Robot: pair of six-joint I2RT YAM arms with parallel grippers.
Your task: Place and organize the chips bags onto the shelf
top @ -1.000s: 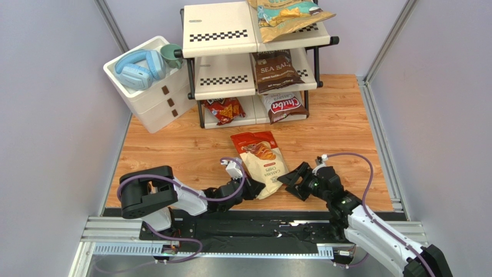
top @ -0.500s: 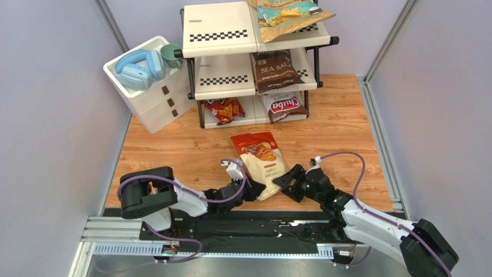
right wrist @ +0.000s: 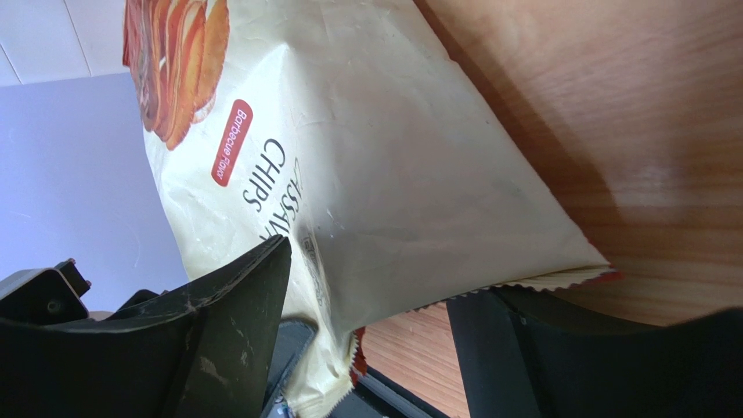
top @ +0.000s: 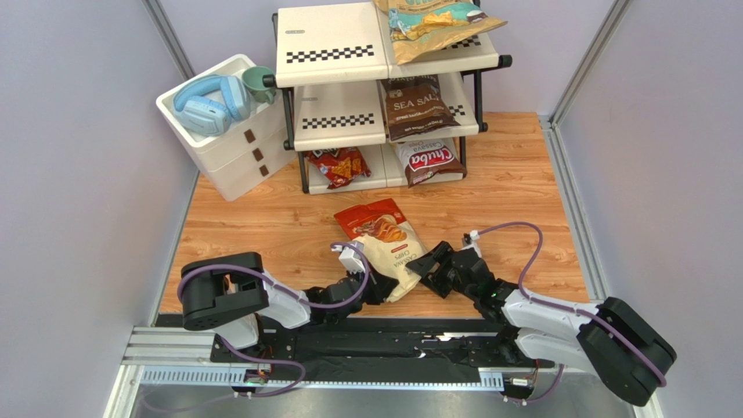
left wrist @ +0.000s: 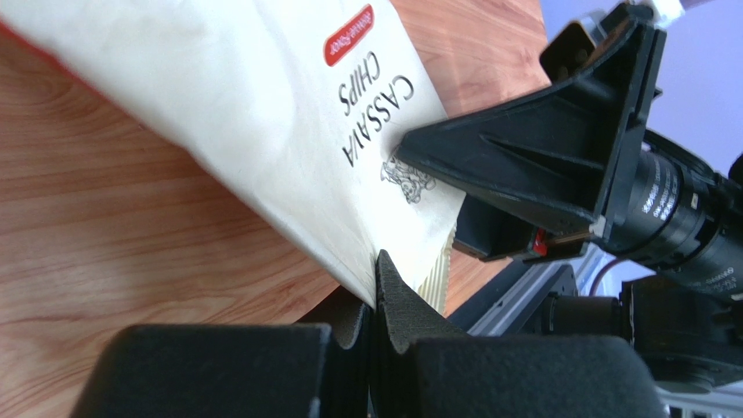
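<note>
So the cream cassava chips bag [top: 384,248] was lying on the desk [top: 523,183], close to the near edge and roughly midway between the left and right edges. Its red-orange top pointed toward the shelf [top: 331,52]. The left claw [top: 371,292] was fully closed, pinching the bag's left side edge near the near-left corner. You could see the 2 black fingers [left wrist: 410,318] pressed together right on that edge. The right claw [top: 427,266] was wide open at the bag's near-right corner, with 1 finger over the printed face and the other past the bottom edge, not clamping anything as far as I could tell.

The shelf stood at the far edge with 4 bags on it. The tan-and-teal bag [top: 432,26] was on the right of the top tier and the Sea Salt bag [top: 417,106] on the right of the middle tier. On the bottom tier, the Chuba bag [top: 432,161] sat on the right and the Doritos bag [top: 338,165] on the left.

Over by the far-left corner sat a white drawer box [top: 227,144] with blue headphones [top: 205,103] and a green cup [top: 258,83] on top.
</note>
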